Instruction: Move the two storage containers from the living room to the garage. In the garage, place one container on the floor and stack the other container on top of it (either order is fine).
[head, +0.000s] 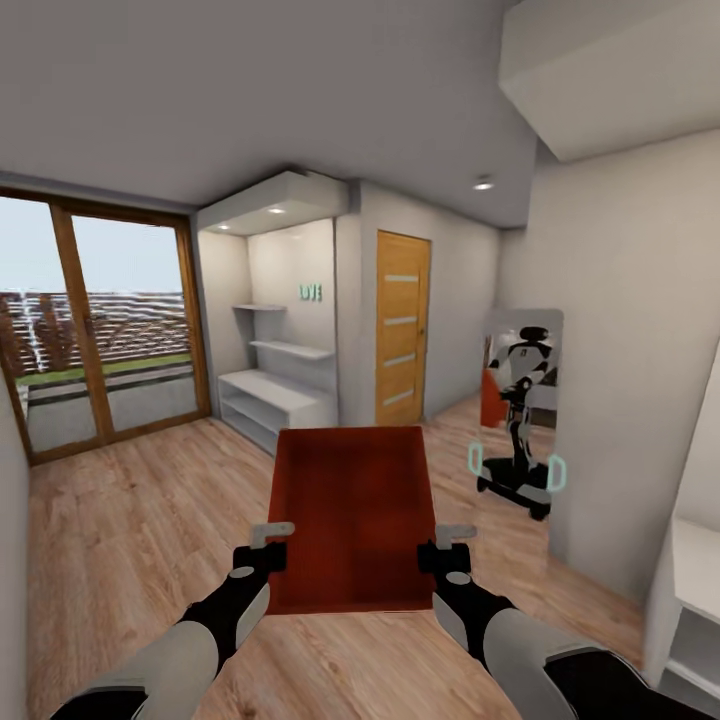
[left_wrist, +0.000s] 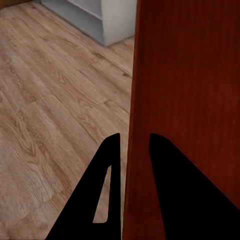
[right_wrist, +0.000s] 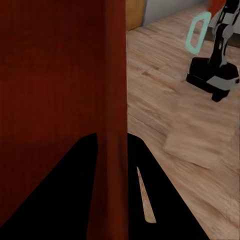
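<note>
— Where is the storage container (head: 352, 515)?

— At the lower centre of the head frame, carried above the light wood-plank floor (head: 130, 530), open top up, between both arms.

— How do the jaws stand?

— The left gripper (head: 270, 545) is clenched on the container's left wall, one finger inside, one outside; the left wrist picture shows the wall (left_wrist: 131, 150) between the black fingers (left_wrist: 107, 165). The right gripper (head: 448, 545) grasps the right wall likewise.

— And around it?

— An orange-wood door (head: 402, 325) with glass slats stands centre right, white shelves (head: 275, 395) to its left, a glazed patio door (head: 100, 330) at far left, and a mirror (head: 520, 410) at right reflects the robot.
</note>
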